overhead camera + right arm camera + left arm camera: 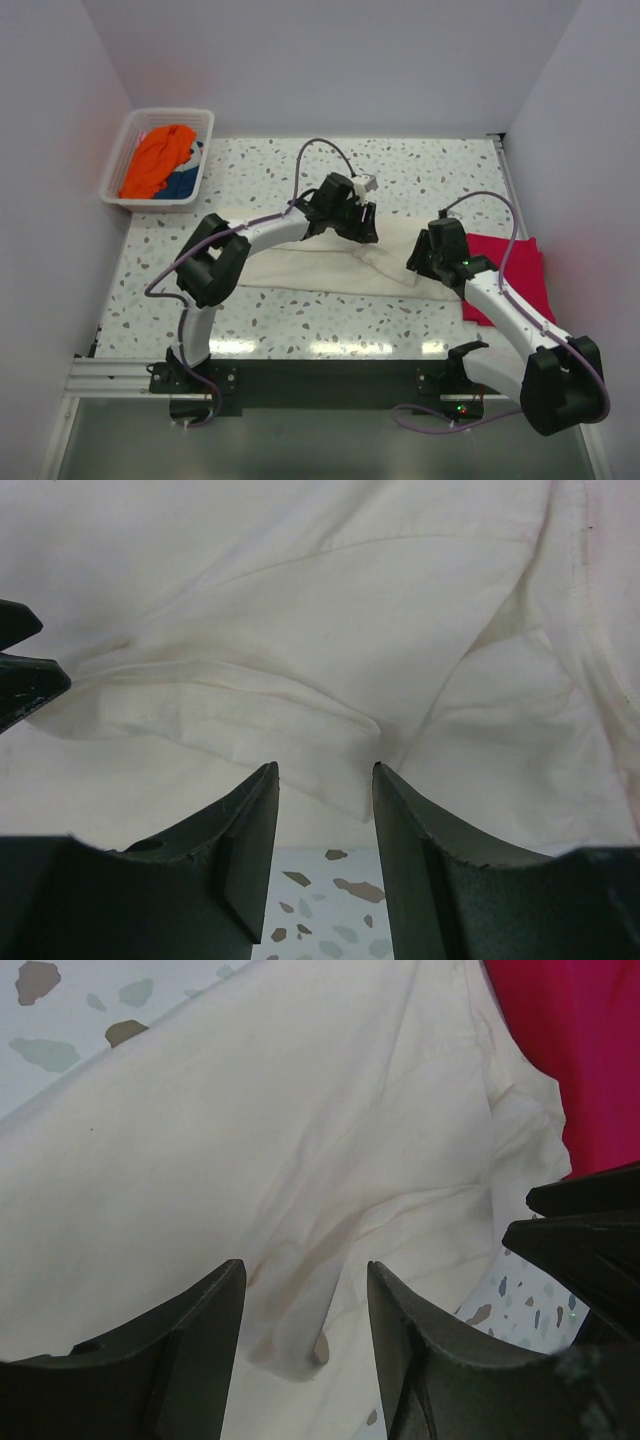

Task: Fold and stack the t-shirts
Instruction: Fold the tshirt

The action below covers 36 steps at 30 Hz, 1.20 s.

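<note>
A cream t-shirt (pixel 310 268) lies spread across the middle of the table. A red t-shirt (pixel 520 265) lies flat at its right end. My left gripper (pixel 356 226) is over the shirt, a little right of its middle. In the left wrist view it (pixel 305 1265) is open, with a raised fold of the cream shirt (pixel 250 1140) between its fingers and the red shirt (pixel 580 1050) at top right. My right gripper (pixel 420 260) is over the shirt's right part. In the right wrist view it (pixel 325 767) is open at the hem of the cream shirt (pixel 300 600), holding nothing.
A white basket (pixel 118 170) at the back left holds orange and blue clothes. White walls close in the table at the left, back and right. Speckled tabletop (pixel 300 320) shows in front of the shirt. The two grippers are close together.
</note>
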### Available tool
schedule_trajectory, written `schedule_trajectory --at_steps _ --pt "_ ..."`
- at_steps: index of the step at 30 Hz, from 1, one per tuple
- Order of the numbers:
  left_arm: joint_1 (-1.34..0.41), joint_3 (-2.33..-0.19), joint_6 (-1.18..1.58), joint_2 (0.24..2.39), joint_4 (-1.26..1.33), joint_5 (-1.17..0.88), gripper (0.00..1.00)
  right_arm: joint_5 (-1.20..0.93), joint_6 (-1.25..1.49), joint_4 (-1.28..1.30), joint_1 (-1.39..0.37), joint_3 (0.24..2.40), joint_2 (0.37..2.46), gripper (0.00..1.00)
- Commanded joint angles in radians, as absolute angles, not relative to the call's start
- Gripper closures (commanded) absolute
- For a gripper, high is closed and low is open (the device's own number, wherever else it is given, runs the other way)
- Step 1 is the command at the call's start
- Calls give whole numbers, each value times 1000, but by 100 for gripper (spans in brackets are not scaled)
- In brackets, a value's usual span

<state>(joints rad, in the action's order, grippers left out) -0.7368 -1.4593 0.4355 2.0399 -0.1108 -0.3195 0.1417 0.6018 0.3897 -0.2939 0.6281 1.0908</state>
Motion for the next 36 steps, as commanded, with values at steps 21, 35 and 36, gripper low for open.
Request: schedule_trajectory --at_steps 21,35,36 --pt "-762 -1373 453 2000 31 -410 67 189 624 319 -298 606 1144 54" --pt "-762 -1338 440 1973 2 -399 80 192 624 292 -298 588 1169 54" --pt "-764 -1336 439 1971 2 -397 81 192 624 287 -296 588 1173 54"
